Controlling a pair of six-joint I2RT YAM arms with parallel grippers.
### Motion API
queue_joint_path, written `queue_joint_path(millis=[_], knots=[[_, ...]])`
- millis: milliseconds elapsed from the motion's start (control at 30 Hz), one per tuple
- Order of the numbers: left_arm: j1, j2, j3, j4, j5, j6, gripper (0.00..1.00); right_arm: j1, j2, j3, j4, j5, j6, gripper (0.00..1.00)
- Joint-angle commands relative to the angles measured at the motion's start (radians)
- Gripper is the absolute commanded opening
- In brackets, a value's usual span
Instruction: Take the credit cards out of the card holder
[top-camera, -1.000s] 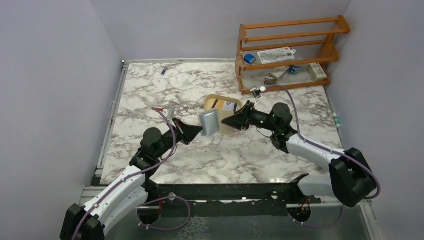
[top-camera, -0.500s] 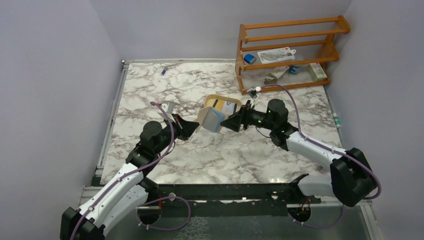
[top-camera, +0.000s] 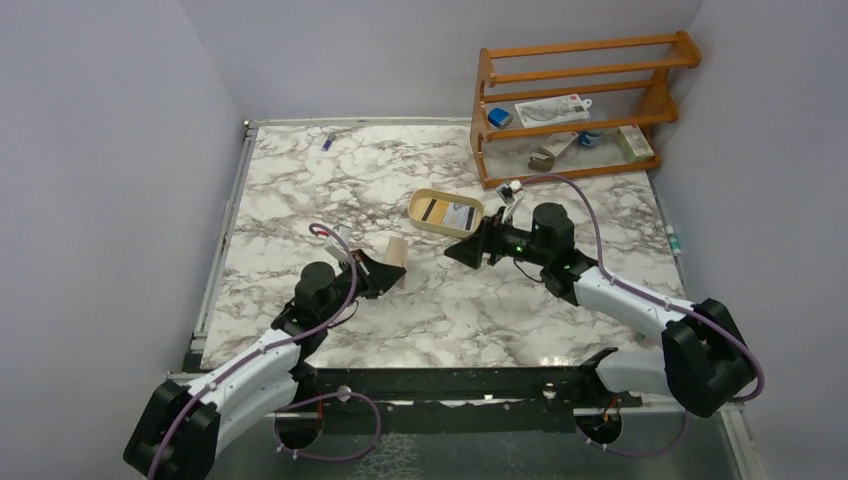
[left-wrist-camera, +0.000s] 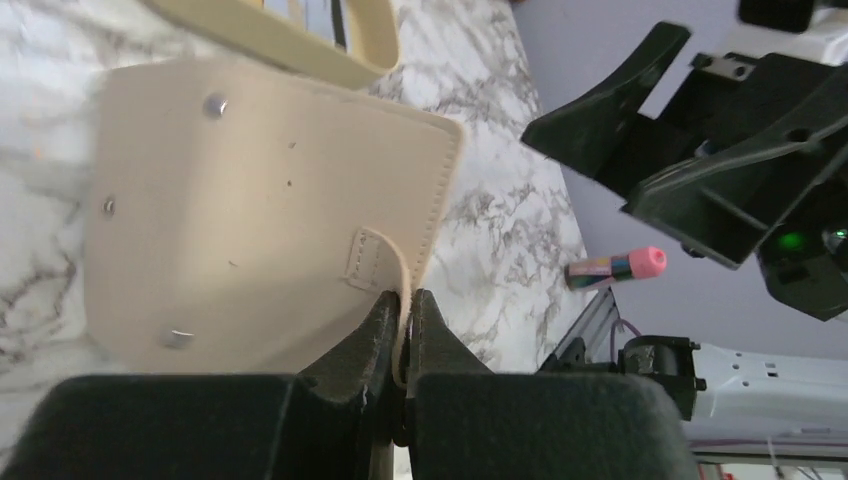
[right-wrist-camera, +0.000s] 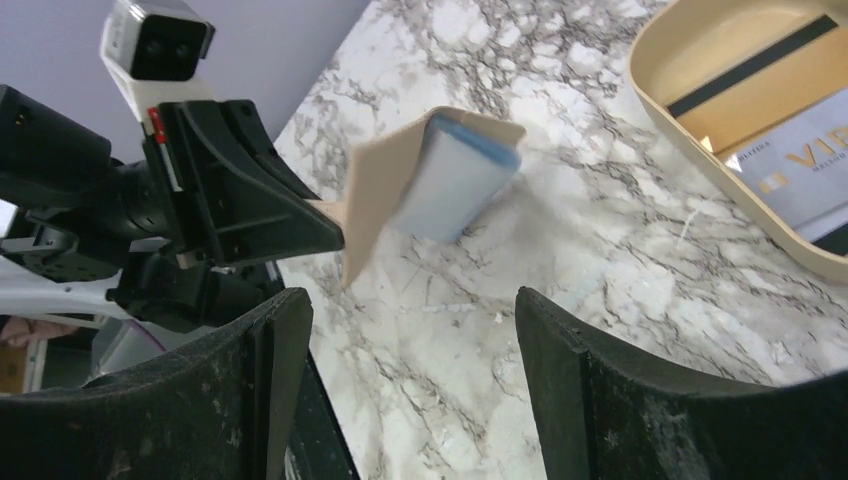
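Observation:
The tan card holder (top-camera: 397, 250) hangs in my left gripper (top-camera: 384, 268), which is shut on its edge (left-wrist-camera: 405, 312). Its snap-studded outer face (left-wrist-camera: 250, 200) fills the left wrist view. From the right wrist view the card holder (right-wrist-camera: 372, 205) stands open with its pale blue plastic sleeves showing inside it. My right gripper (top-camera: 452, 250) is open a little to the right of it, its jaws (right-wrist-camera: 410, 310) wide apart with nothing between them. Credit cards (right-wrist-camera: 800, 165) lie in the oval tan tray (top-camera: 418, 203).
A wooden rack (top-camera: 575, 105) with small items stands at the back right. A pink-capped marker (top-camera: 672, 240) lies at the table's right edge. A small purple item (top-camera: 328, 141) sits at the back left. The tray's rim (right-wrist-camera: 680, 150) is just behind the right gripper.
The right gripper opened, let go of the card holder and stayed nearly where it was. The left arm pulled the holder left and nearer, with the blue plastic sleeves still in it.

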Motion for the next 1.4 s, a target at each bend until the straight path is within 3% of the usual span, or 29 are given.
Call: queue_joint_path(millis=[0, 233, 400, 533, 633, 800, 1000, 1167, 1367], knots=[[0.001, 0.118, -0.09, 0.32, 0.074, -0.205, 0.0, 0.003, -0.011, 0.02, -0.08, 0.058, -0.048, 0.79], [-0.057, 0.242, -0.046, 0.427, 0.084, -0.261, 0.0, 0.002, -0.051, -0.003, -0.109, 0.174, -0.041, 0.79], [-0.174, 0.343, 0.055, 0.517, 0.053, -0.315, 0.0, 0.002, -0.062, -0.002, -0.127, 0.21, -0.048, 0.79], [-0.245, 0.406, 0.158, 0.52, 0.014, -0.355, 0.0, 0.002, -0.13, -0.024, -0.167, 0.352, -0.037, 0.79], [-0.23, 0.385, 0.129, 0.511, -0.025, -0.382, 0.0, 0.002, -0.215, -0.039, -0.203, 0.451, -0.041, 0.8], [-0.146, 0.264, -0.014, 0.28, -0.13, -0.35, 0.0, 0.002, -0.317, -0.058, -0.243, 0.519, -0.07, 0.8], [-0.116, 0.156, -0.153, 0.038, -0.25, -0.329, 0.0, 0.002, -0.302, -0.084, -0.24, 0.488, -0.07, 0.8], [-0.115, 0.141, -0.164, -0.183, -0.285, -0.36, 0.08, 0.002, -0.225, -0.08, -0.187, 0.343, -0.08, 0.81], [-0.116, -0.049, -0.174, -0.489, -0.368, -0.415, 0.03, 0.003, -0.107, -0.063, -0.111, 0.116, -0.114, 0.81]])
